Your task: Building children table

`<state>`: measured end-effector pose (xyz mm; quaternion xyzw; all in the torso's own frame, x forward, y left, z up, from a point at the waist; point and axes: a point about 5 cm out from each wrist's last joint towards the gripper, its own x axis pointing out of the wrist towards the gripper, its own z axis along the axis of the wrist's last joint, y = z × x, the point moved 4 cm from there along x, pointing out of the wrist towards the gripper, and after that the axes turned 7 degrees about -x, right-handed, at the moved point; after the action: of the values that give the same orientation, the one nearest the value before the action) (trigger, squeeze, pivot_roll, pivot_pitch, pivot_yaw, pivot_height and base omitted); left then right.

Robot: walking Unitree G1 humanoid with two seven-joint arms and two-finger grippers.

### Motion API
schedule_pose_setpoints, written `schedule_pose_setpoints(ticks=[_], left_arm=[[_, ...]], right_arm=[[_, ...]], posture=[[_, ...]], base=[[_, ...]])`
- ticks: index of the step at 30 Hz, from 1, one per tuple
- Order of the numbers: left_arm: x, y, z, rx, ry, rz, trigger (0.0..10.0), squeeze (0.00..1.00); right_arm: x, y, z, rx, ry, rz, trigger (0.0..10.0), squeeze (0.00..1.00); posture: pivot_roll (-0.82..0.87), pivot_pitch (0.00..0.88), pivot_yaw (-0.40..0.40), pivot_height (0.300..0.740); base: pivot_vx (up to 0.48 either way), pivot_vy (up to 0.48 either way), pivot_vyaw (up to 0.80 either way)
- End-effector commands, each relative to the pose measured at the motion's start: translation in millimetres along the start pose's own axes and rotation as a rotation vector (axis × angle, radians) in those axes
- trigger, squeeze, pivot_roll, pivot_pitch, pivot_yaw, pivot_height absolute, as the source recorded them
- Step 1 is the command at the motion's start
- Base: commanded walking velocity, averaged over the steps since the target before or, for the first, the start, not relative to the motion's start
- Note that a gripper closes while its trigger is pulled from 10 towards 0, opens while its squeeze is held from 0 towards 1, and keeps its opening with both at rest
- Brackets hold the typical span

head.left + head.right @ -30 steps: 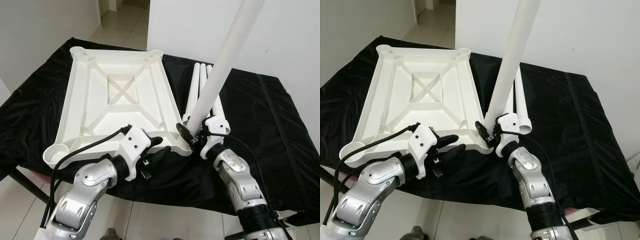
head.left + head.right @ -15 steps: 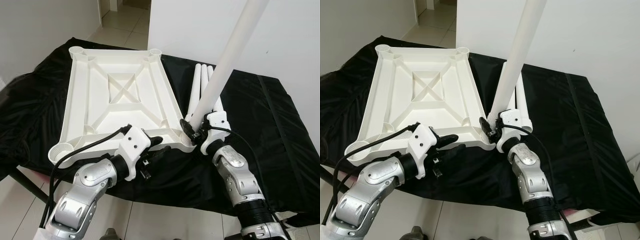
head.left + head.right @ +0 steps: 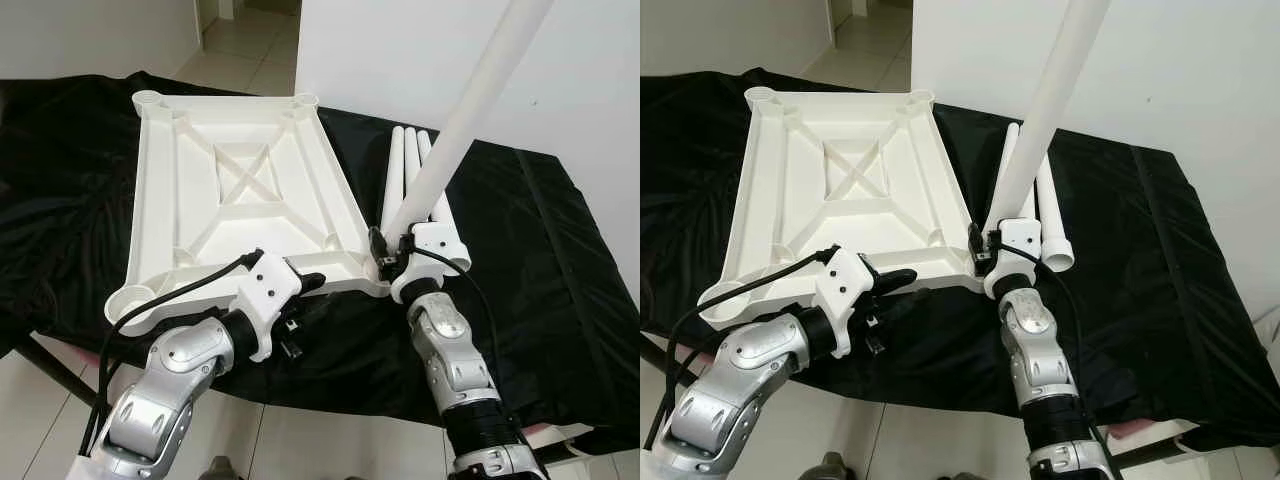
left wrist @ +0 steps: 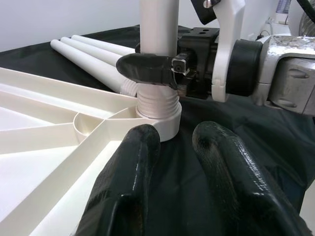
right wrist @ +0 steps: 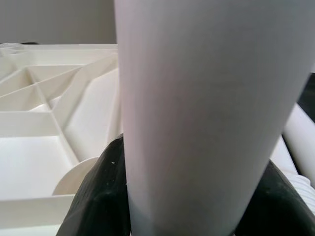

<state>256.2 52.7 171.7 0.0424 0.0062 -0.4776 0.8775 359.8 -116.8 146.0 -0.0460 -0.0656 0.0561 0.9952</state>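
Black cloth (image 3: 520, 260) covers the work surface, wrinkled, draped over the near edge. White wall (image 3: 590, 90) behind from 12 to 3 o'clock, another white wall (image 3: 90, 35) at 10 o'clock. Doorway gap between them at 11 shows beige tiled floor (image 3: 245, 40). Pale tile floor (image 3: 300, 450) at 6. Even, diffuse light.

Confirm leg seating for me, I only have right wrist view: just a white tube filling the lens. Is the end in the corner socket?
Observer: The table leg has its threaded end in the tabletop's near corner socket; threads show above the rim.
Operator: Left arm?
Observer: The left gripper is by that socket, jaws open, holding nothing.
Operator: Legs left?
Observer: Three spare legs lie on the black cloth beside the tabletop.
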Motion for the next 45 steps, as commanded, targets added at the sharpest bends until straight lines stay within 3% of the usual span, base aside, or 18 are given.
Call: schedule_pose_setpoints(ticks=[1, 12, 21, 26, 27, 29, 30, 31, 40, 45], left_arm=[[1.3, 1.0, 3.5, 0.0, -0.011, 0.029, 10.0, 0.0], [2.2, 1.7, 4.2, 0.0, -0.018, 0.039, 10.0, 0.0], [2.6, 3.8, 6.0, 0.002, -0.026, 0.046, 10.0, 0.0], [2.9, 4.4, 6.2, 0.004, -0.026, 0.046, 10.0, 0.0], [3.0, 4.3, 6.3, 0.004, -0.027, 0.045, 10.0, 0.0], [3.1, 4.2, 6.4, 0.003, -0.027, 0.044, 10.0, 0.0], [3.2, 4.2, 6.4, 0.003, -0.027, 0.043, 10.0, 0.0], [3.4, 4.1, 6.5, 0.002, -0.028, 0.042, 10.0, 0.0], [5.4, 2.2, 6.4, -0.006, -0.031, 0.035, 10.0, 0.0], [6.2, 2.0, 6.3, -0.01, -0.033, 0.033, 10.0, 0.0]], right_arm=[[-2.4, -9.1, -20.3, -0.014, 0.09, -0.103, 10.0, 0.0], [5.0, -10.4, -15.2, -0.052, 0.099, -0.257, 10.0, 0.0], [4.7, -3.0, -20.5, -0.014, 0.124, -0.263, 10.0, 0.0], [5.0, -7.2, -20.9, -0.017, 0.123, -0.281, 10.0, 0.0], [5.4, -7.7, -20.6, -0.014, 0.12, -0.279, 10.0, 0.3], [5.7, -7.8, -20.4, -0.011, 0.118, -0.277, 10.0, 0.3], [5.8, -8.0, -20.3, -0.012, 0.117, -0.278, 10.0, 0.87], [6.5, -5.8, -19.0, -0.002, 0.106, -0.261, 10.0, 1.0], [9.4, 1.4, 0.0, 0.02, -0.009, -0.156, 10.0, 1.0], [11.8, -3.7, 6.0, 0.01, -0.04, -0.115, 10.0, 1.0]], posture=[[0.19, 0.065, -0.098, 0.74], [0.19, 0.071, -0.106, 0.74], [0.19, 0.07, -0.108, 0.74], [0.19, 0.069, -0.106, 0.74], [0.19, 0.069, -0.106, 0.74], [0.19, 0.069, -0.106, 0.74], [0.18, 0.069, -0.106, 0.74], [0.18, 0.068, -0.106, 0.74], [0.18, 0.069, -0.104, 0.74], [0.17, 0.068, -0.105, 0.74]], base=[[0.0, 0.0, 0.0], [0.0, 0.0, 0.0], [0.0, 0.0, 0.0], [0.0, 0.0, 0.0], [0.0, 0.0, 0.0], [0.0, 0.0, 0.0], [0.0, 0.0, 0.0], [0.0, 0.0, 0.0], [0.0, 0.0, 0.0], [0.0, 0.0, 0.0]])
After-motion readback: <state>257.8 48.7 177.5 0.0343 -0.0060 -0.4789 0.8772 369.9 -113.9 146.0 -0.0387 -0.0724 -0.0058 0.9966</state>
